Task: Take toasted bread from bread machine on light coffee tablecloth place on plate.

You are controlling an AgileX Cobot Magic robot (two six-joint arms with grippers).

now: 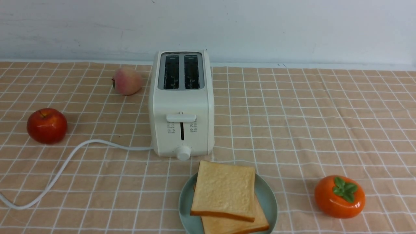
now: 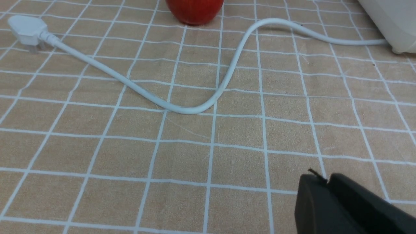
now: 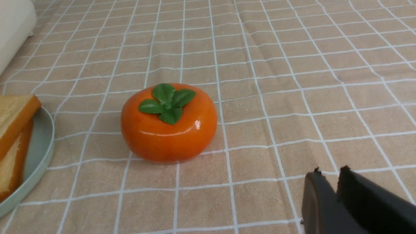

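Lying overlapped on the plate point(image 1: 187, 213), both slices of toast point(image 1: 224, 190) are near the toaster point(image 1: 182, 100). The left hand point(image 2: 320, 178) and right hand point(image 3: 330, 174) each have their fingertips slightly apart.

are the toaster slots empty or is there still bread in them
Empty: in the front view both slots of the toaster show only dark interior, with no bread in or above them.
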